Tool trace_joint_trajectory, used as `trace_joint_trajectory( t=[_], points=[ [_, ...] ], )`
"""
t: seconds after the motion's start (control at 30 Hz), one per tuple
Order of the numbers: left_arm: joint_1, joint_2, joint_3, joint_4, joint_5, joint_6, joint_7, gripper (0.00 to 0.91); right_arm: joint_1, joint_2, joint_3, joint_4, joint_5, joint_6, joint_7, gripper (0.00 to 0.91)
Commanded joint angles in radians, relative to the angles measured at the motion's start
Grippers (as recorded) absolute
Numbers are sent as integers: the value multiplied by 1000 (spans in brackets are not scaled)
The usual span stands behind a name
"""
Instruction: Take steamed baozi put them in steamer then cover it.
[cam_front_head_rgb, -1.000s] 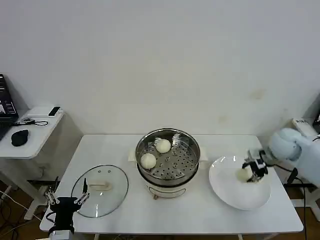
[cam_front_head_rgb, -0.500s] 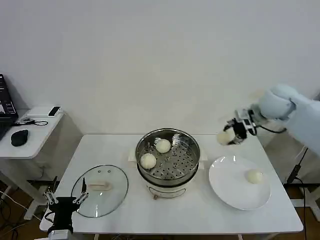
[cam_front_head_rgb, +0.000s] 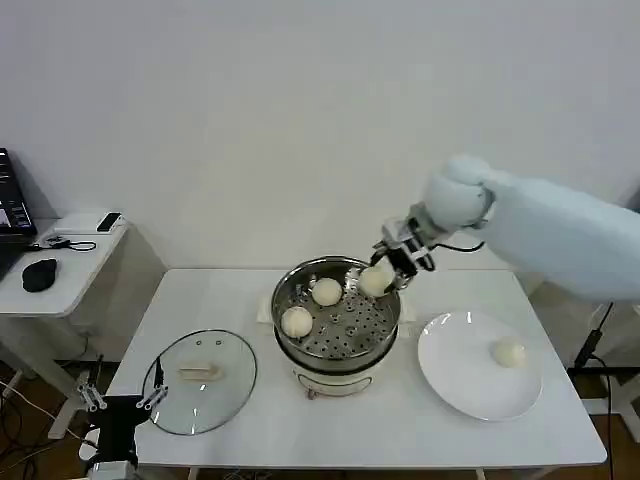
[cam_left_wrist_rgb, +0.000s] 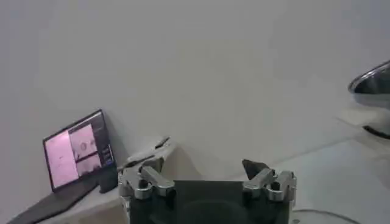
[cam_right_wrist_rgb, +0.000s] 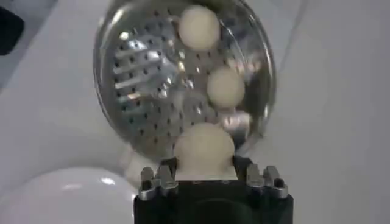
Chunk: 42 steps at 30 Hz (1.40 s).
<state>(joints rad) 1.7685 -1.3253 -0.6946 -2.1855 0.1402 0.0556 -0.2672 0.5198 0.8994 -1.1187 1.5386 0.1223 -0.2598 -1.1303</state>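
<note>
The right end effector (cam_front_head_rgb: 385, 272) is clamped on a small round cream-white bun (cam_front_head_rgb: 374, 281), hanging over the far right rim of the shiny round stainless-steel steamer (cam_front_head_rgb: 336, 310). Released here, the bun may clip that rim and roll onto the white surface (cam_front_head_rgb: 400, 420); how far inside it hangs is hard to judge. The left end effector (cam_front_head_rgb: 120, 403), spread wide, waits near the clear glass cover (cam_front_head_rgb: 199, 381).

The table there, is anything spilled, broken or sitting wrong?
Nothing stands out. Two baozi sit in the steamer, the right gripper holds a third above it, one waits on the plate, and the cover lies flat.
</note>
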Motion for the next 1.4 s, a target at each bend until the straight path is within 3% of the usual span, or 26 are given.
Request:
trace_joint_trajectory(
  t=[0.03, 0.4, 0.9, 0.97, 1.0, 1.03, 1.4],
  points=[
    [5, -3, -10, -4, 0, 0, 1, 907, -31, 118, -41, 12, 10, 21, 0, 635],
    [21, -21, -18, -10, 3, -4, -3, 907, -84, 160, -81, -2, -32, 68, 14, 635],
    [19, -22, -20, -6, 2, -5, -5, 907, -78, 154, -97, 5, -27, 88, 11, 655],
    [20, -21, -20, -6, 1, -6, -6, 907, -76, 149, -97, 7, -26, 85, 12, 725],
    [20, -21, -20, -6, 1, -6, -6, 907, -74, 147, -97, 7, -26, 87, 9, 877],
    [20, -21, -20, -6, 1, -6, -7, 907, -73, 145, -97, 9, -28, 88, 8, 907],
    [15, -19, -14, -8, 2, -6, -6, 907, -47, 83, -56, 21, -11, 91, 29, 907]
  ],
)
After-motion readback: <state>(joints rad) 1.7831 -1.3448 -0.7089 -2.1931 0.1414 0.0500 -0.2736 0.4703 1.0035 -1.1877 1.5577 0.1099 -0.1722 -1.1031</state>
